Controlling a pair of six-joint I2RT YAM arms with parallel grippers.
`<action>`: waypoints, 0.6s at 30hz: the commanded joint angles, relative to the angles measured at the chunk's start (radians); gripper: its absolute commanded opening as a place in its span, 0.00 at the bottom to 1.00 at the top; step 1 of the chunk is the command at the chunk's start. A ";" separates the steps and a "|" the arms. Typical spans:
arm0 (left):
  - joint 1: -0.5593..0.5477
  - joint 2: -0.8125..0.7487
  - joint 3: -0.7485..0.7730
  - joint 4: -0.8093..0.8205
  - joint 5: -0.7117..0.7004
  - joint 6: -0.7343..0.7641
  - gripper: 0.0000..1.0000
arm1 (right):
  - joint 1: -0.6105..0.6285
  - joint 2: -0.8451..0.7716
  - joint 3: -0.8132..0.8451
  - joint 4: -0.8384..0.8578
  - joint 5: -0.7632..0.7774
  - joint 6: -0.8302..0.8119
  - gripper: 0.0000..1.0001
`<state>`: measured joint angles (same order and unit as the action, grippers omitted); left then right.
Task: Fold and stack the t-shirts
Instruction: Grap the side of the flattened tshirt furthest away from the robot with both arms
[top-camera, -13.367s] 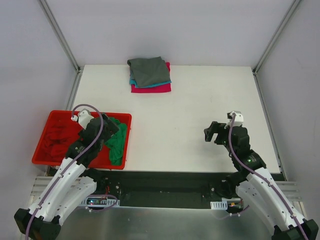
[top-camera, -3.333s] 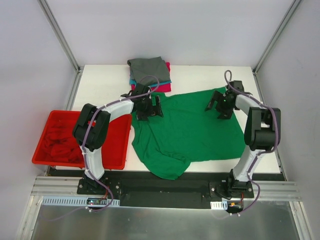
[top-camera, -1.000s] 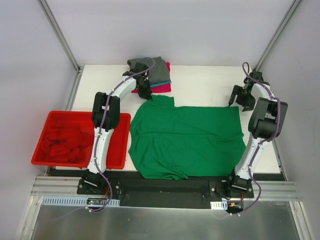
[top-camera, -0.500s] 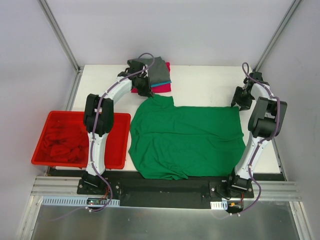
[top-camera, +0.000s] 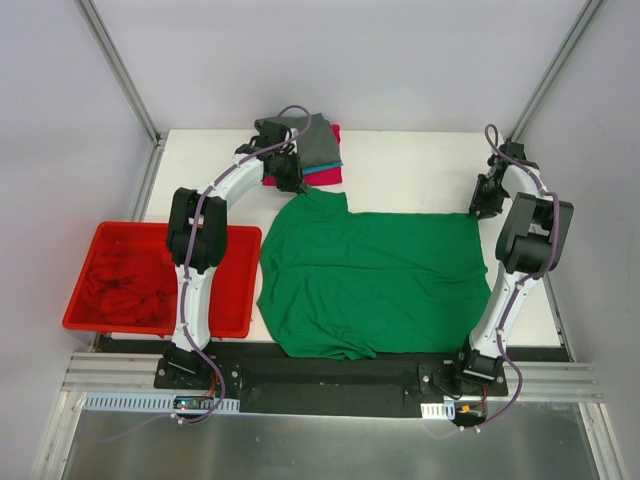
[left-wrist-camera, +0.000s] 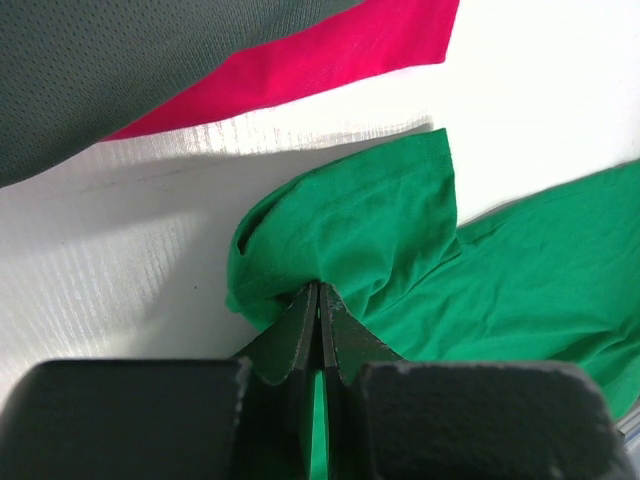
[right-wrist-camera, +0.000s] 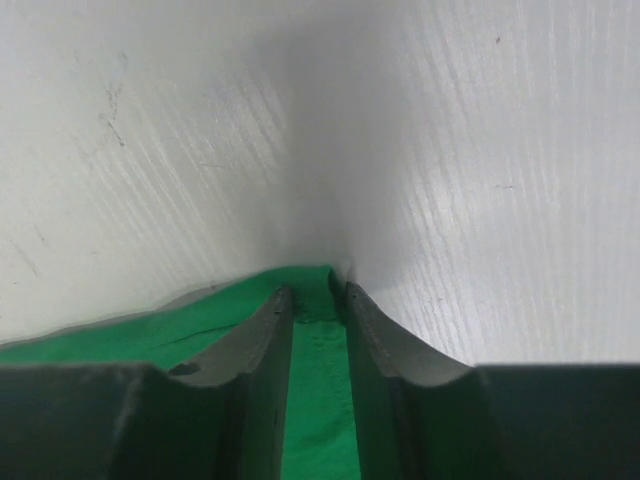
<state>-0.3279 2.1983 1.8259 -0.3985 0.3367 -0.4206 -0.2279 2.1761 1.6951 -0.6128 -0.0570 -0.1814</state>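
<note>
Green t-shirt (top-camera: 370, 280) is pinched by the left tool (left-wrist-camera: 319, 292), right tool (right-wrist-camera: 315, 296) slightly parted astride its corner (wrist views only).

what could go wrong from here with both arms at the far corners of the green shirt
1. The right fingers straddle only the very tip of the green t-shirt corner, so it may slip out when pulled.
2. The left fingers pinch a bunched fold of cloth rather than a flat edge, so the fold could come out crooked.
3. The left fingers sit close to the folded stack; a lift or swing there might drag or topple it.
</note>
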 joint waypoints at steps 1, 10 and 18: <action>-0.008 -0.055 0.010 0.021 0.001 0.039 0.00 | 0.001 0.040 0.051 -0.019 -0.009 -0.030 0.25; -0.005 -0.029 0.090 0.021 -0.033 0.068 0.00 | 0.012 0.042 0.084 -0.032 -0.038 -0.089 0.01; -0.003 0.024 0.249 0.021 -0.073 0.141 0.00 | 0.012 0.005 0.167 0.015 -0.067 -0.099 0.01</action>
<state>-0.3275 2.2040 1.9717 -0.4011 0.2962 -0.3439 -0.2268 2.2150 1.7672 -0.6384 -0.0795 -0.2573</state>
